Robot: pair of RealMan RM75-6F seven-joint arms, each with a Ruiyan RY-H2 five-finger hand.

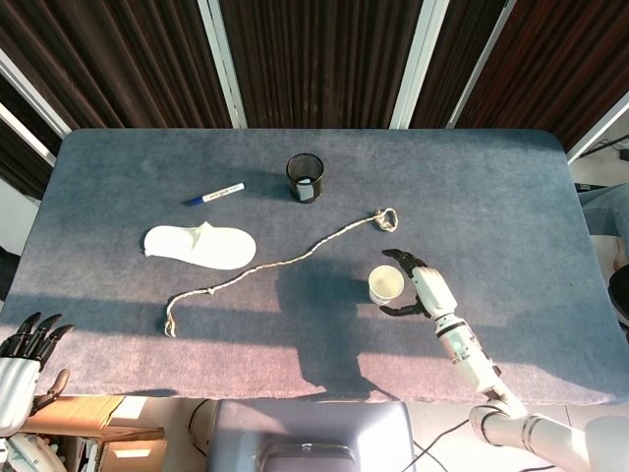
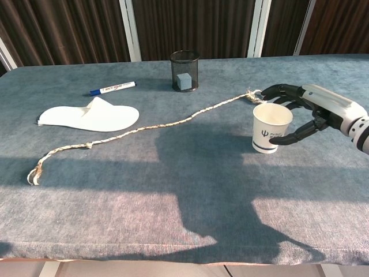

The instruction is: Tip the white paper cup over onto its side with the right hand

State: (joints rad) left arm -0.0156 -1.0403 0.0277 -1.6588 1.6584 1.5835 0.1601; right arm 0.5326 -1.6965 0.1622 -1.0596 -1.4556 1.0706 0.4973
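The white paper cup (image 1: 385,284) stands upright on the blue-grey tablecloth, right of centre, and shows with its dark logo in the chest view (image 2: 271,127). My right hand (image 1: 425,290) sits just right of it, fingers spread. In the chest view this hand (image 2: 320,107) brackets the cup: the fingers (image 2: 275,90) reach behind the rim and the thumb (image 2: 286,137) comes in low at the near side. It grips nothing; contact with the cup is unclear. My left hand (image 1: 22,356) hangs off the table's front left corner, fingers apart and empty.
A rope (image 1: 285,260) runs diagonally across the middle, its knotted end (image 2: 253,94) just behind the cup. A white slipper (image 1: 201,246) and a blue marker (image 1: 217,193) lie left. A black mesh pen holder (image 1: 306,177) stands at the back centre.
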